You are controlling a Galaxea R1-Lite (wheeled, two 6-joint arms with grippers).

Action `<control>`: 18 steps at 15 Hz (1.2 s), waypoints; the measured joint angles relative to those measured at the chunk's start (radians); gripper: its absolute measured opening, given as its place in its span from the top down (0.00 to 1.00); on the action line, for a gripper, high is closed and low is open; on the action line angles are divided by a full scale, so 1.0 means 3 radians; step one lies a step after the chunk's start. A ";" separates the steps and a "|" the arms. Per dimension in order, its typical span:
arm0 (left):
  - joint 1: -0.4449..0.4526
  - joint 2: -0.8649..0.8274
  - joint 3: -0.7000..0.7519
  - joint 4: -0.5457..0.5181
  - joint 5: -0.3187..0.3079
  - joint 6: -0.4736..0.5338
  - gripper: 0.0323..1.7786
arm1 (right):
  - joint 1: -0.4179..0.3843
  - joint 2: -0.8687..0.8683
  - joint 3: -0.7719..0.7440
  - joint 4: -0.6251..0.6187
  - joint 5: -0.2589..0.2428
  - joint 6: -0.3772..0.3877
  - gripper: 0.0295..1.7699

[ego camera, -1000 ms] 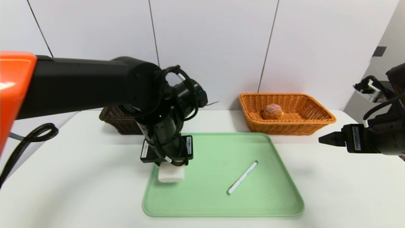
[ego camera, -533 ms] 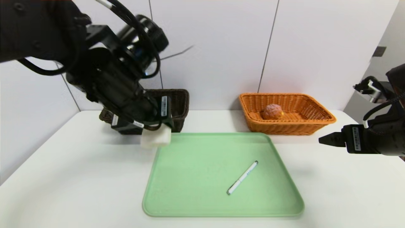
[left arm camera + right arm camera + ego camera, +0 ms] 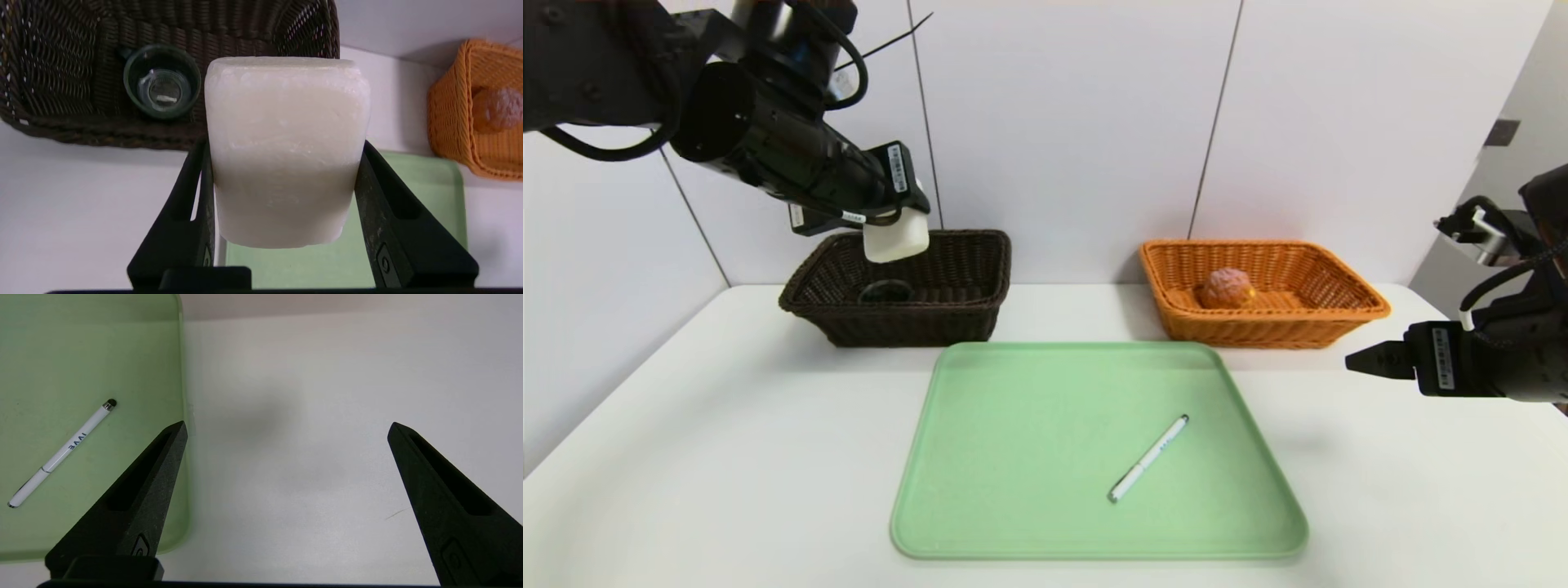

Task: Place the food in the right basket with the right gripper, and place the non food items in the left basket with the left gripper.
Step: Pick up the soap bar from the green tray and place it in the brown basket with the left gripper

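Since a second ago we have carried the white block [image 3: 896, 239] off the green tray [image 3: 980, 523] to 10 o'clock, over the dark basket [image 3: 980, 282]. Our left gripper [image 3: 282, 163] clamps its flanks; it looks stiff, possibly slippery. Our right gripper [image 3: 286, 428] gapes empty at 3 o'clock.

I am looking at a white table [image 3: 686, 457] filling the lower half of the head view, its smooth top picking up soft, even light with only faint shadows. Behind it a wall of pale panels [image 3: 1062, 122] is running across the upper half of the frame, split by thin dark seams [image 3: 1215, 122] that are leaning slightly off vertical. At the far right edge the panels are giving way to a greyer surface carrying a small dark rectangular fitting [image 3: 1502, 131] in the upper right; I cannot tell what it is. The table's back edge is meeting the wall along a straight line at mid-frame.
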 joint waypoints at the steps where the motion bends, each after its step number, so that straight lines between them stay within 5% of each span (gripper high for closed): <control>1: 0.0045 0.0072 -0.0001 -0.0160 0.0004 0.0002 0.46 | 0.0000 -0.0001 0.0000 0.0000 0.0000 -0.0001 0.04; 8: 0.0132 0.0645 -0.0017 -0.0796 0.0008 -0.0014 0.46 | 0.0000 -0.0030 0.0040 0.0001 0.0003 -0.0001 0.04; 18: 0.0203 0.1108 -0.0024 -0.1191 0.0010 0.0043 0.47 | 0.0000 -0.0032 0.0083 -0.0001 0.0000 -0.0006 0.04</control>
